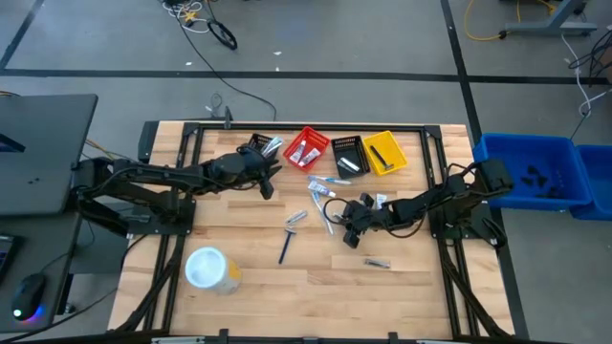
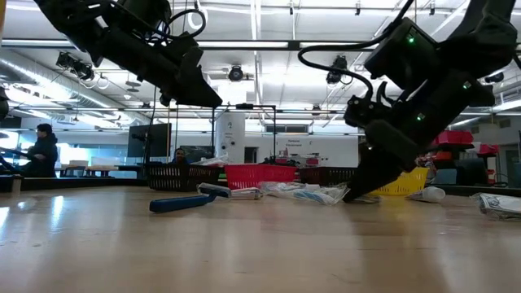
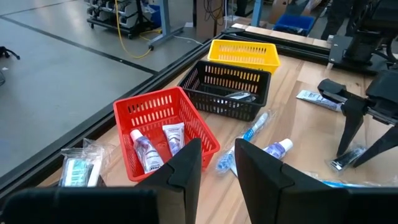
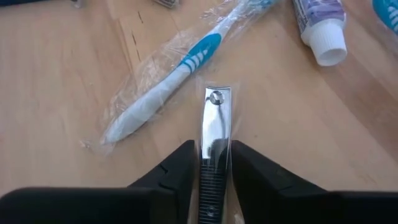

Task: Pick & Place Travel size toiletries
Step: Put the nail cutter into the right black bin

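My right gripper [image 4: 213, 150] is low over the table's middle [image 1: 350, 224], closing on a silvery nail clipper [image 4: 215, 127]. A wrapped blue-and-white toothbrush [image 4: 166, 84] and a white-capped tube [image 4: 321, 30] lie on the wood just beyond it. My left gripper [image 3: 217, 167] hangs open and empty above the table [image 1: 267, 178], near the red basket [image 3: 163, 121], which holds two small tubes [image 3: 147, 151]. More toiletries lie loose: a blue razor [image 1: 285, 247], a dark stick [image 1: 376, 263], a toothbrush [image 3: 252, 129]. My right gripper is about to pinch the nail clipper between its two fingers [image 4: 181, 169] by its long sides, near the file end [image 4: 214, 177]. The fingers run along the clipper, slanting down from above. The riveted end [image 4: 216, 96] sticks out ahead; I cannot tell whether it rests on the wood.
Black basket [image 1: 349, 155] and yellow basket [image 1: 384, 151] stand beside the red one [image 1: 308, 147] at the far edge. A white-lidded tub [image 1: 210, 268] sits near the front left. A blue bin [image 1: 532, 172] stands off the table's right side. People show in the room behind [image 2: 41, 150].
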You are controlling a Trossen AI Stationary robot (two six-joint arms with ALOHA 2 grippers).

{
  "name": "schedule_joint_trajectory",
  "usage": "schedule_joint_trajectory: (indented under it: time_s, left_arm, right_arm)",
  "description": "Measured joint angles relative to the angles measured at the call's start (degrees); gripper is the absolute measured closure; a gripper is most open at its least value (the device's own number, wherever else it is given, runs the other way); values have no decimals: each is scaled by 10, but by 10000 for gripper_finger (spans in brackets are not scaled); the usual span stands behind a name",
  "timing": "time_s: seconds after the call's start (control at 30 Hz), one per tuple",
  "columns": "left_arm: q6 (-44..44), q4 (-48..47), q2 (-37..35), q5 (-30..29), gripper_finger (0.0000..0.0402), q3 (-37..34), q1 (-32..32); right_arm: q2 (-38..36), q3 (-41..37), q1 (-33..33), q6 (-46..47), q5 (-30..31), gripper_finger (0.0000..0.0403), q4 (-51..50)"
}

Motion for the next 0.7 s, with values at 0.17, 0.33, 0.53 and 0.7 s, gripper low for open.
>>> schedule_joint_trajectory:
  time_s: [0.17, 0.33, 0.53, 0.7]
  left_arm:
    - [0, 0, 0, 0, 297, 0, 0]
    - [0, 0, 0, 0, 297, 0, 0]
    - [6, 0, 0, 0, 297, 0, 0]
    - [5, 0, 0, 0, 297, 0, 0]
  right_arm:
    - [0, 0, -2, 0, -2, 314, 1]
    - [1, 0, -9, -3, -9, 336, 2]
    - [-6, 0, -19, -6, -23, 337, 1]
    - [-57, -3, -35, -26, -36, 339, -27]
